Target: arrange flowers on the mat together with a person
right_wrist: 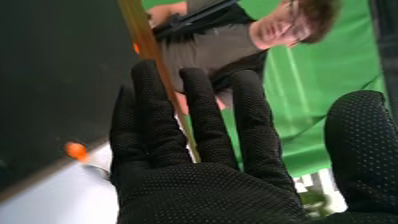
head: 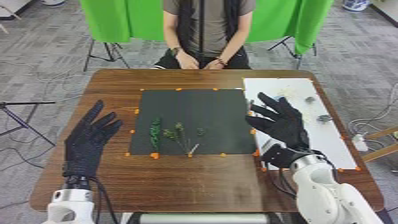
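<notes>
Table (head: 178, 192), brown wood, is standing on mottled grey flooring (head: 44, 75). Cloth (head: 129, 22), green, is hanging beyond its far edge. Tripod legs (head: 110, 52), black, are splaying below the cloth. Cables (head: 27, 155), thin, are trailing across the floor, left and right.

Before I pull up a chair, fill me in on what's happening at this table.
Flowers are being arranged on the dark mat: green sprigs lie on its near part. The robot's right hand is open and empty over the white sheet, close to the mat. Its left hand is open and empty, left of the mat. Small grey pieces lie on the sheet.
</notes>
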### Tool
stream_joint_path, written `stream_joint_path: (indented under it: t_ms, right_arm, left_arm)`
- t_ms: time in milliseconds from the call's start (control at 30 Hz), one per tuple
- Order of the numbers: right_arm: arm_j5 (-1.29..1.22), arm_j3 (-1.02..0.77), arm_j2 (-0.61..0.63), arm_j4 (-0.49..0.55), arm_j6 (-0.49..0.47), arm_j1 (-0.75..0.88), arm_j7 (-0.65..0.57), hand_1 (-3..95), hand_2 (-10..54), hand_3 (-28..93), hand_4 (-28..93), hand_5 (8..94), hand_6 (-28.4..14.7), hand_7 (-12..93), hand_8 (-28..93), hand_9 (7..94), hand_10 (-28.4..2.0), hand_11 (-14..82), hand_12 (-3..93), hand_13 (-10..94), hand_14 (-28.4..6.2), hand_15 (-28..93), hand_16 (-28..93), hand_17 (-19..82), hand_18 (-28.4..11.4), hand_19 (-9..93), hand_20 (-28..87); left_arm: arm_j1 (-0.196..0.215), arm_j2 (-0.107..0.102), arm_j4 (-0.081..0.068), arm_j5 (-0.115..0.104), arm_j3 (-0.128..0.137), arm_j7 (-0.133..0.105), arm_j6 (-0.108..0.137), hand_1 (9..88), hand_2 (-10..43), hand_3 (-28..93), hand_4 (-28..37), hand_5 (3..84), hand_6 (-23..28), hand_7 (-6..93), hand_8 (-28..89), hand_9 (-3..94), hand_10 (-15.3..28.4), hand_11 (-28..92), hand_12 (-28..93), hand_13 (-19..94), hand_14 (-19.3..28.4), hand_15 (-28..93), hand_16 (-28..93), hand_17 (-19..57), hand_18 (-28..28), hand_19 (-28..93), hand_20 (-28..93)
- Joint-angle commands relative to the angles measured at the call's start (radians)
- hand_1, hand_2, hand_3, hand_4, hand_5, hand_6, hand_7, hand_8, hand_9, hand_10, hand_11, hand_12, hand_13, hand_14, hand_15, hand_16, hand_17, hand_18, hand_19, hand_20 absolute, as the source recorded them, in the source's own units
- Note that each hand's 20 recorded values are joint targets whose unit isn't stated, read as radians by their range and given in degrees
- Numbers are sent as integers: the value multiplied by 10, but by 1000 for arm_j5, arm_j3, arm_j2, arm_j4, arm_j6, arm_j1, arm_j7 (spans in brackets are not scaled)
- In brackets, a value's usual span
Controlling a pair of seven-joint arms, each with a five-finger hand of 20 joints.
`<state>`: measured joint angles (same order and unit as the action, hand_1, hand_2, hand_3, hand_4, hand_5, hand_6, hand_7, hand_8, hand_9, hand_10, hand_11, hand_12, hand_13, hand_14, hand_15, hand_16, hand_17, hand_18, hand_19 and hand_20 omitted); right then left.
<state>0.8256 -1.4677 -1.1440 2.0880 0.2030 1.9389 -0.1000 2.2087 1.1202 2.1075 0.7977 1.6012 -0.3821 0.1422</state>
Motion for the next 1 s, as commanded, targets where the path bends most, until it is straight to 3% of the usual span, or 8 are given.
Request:
stream_joint_path:
  t_ms: [33, 233, 300, 567, 600, 767, 833, 1000]
  right_arm:
    - [47, 9, -14, -10, 4, -26, 12, 141, 133, 717, -272, 461, -4, 126, -121, 494, -165, 98, 143, 379, -212, 358, 147, 33, -208, 447, 172]
    - [52, 11, -18, -12, 5, -38, 4, 138, 135, 717, -271, 465, -4, 128, -125, 499, -167, 106, 140, 387, -208, 385, 134, 33, -208, 451, 179]
    - [47, 13, -18, -11, 15, -38, 10, 137, 135, 718, -270, 465, -4, 128, -125, 500, -167, 106, 139, 387, -208, 386, 131, 34, -208, 451, 179]
    - [32, 36, -2, -7, 80, -40, 32, 135, 135, 720, -269, 466, -3, 128, -125, 505, -166, 108, 138, 389, -207, 387, 125, 35, -208, 451, 179]
    - [22, 39, -2, -9, 86, -44, 35, 134, 135, 723, -268, 469, -4, 130, -124, 511, -167, 110, 139, 393, -208, 388, 125, 36, -208, 450, 179]
    - [75, 52, 7, -7, 103, -52, 33, 132, 135, 728, -268, 481, -7, 134, -127, 522, -167, 121, 139, 403, -205, 399, 125, 37, -209, 457, 181]
    - [92, 57, 10, -9, 101, -58, 29, 131, 135, 731, -267, 481, -6, 135, -128, 523, -167, 122, 138, 404, -205, 401, 124, 38, -208, 458, 181]
    - [57, 61, 11, -7, 118, -61, 29, 128, 135, 737, -267, 484, -8, 137, -128, 527, -170, 124, 138, 407, -204, 402, 121, 40, -214, 460, 180]
  left_arm:
    - [-2, 12, -10, -4, 15, -3, 0, 184, 98, 732, -283, 346, 57, 101, -87, 371, 177, 199, 110, 283, 239, 446, -55, -61, 235, 577, 19]
    - [-1, 25, -7, 4, 28, 14, -15, 184, 98, 731, -283, 357, 63, 101, -86, 376, 182, 209, 111, 286, 243, 460, -64, -57, 238, 584, 29]
    - [-4, 24, -9, -3, 24, 7, -16, 185, 98, 731, -283, 355, 64, 101, -86, 376, 182, 209, 110, 287, 243, 462, -66, -56, 239, 585, 30]
    - [-11, 29, -10, 6, 22, 20, -26, 185, 98, 730, -283, 352, 65, 102, -86, 376, 183, 210, 109, 289, 243, 464, -70, -54, 239, 585, 32]
    - [-11, 22, -9, 1, 18, 9, -21, 185, 98, 730, -283, 351, 66, 102, -86, 376, 183, 210, 109, 289, 243, 464, -71, -55, 239, 585, 32]
    - [-14, 36, -17, -9, 21, 34, -28, 187, 98, 730, -283, 345, 64, 102, -85, 376, 182, 212, 109, 288, 243, 465, -71, -55, 239, 585, 33]
    - [-17, 25, -16, -30, 12, 17, 3, 187, 98, 731, -283, 343, 65, 102, -85, 376, 183, 212, 109, 289, 243, 465, -71, -54, 239, 586, 33]
    - [-12, 15, -11, -27, 16, 9, -1, 188, 97, 733, -283, 339, 64, 106, -85, 374, 183, 214, 111, 289, 243, 467, -72, -54, 240, 587, 33]
